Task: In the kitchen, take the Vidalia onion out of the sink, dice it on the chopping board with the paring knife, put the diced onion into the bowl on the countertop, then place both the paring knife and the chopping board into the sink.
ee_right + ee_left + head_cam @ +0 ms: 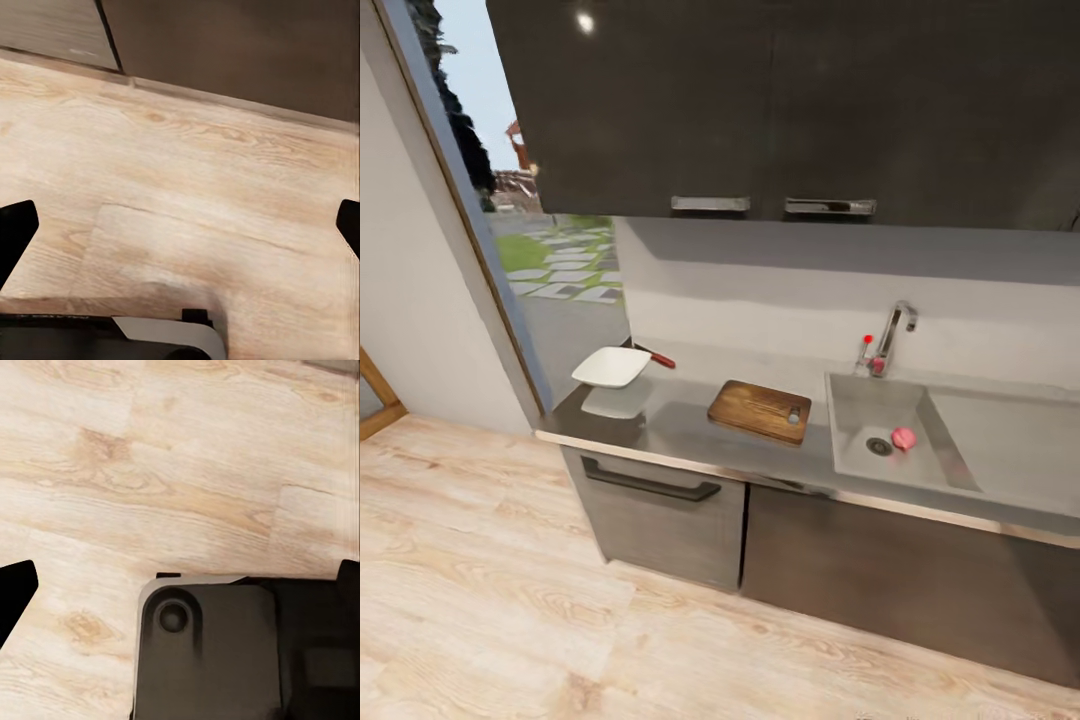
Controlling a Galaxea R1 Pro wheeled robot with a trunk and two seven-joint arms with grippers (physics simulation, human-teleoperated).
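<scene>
The onion (903, 438) is lying beside the drain in the sink (860, 400). The board (760, 411) is resting mid-desk (680, 430), well apart from the bowl (611, 366) and knife (656, 358) near the left edge. Both hands, the left hand (184, 585) and right hand (180, 225), are hanging wide apart over open floor (490, 600).

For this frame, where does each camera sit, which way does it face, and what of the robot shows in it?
Head view: high, facing forward and down at the countertop, sink, chopping board, bowl.
Left wrist view: faces down at the wooden floor; dark fingertips at the edges, robot base below.
Right wrist view: faces down toward the cabinet foot; fingertips apart.
All share the floor.
</scene>
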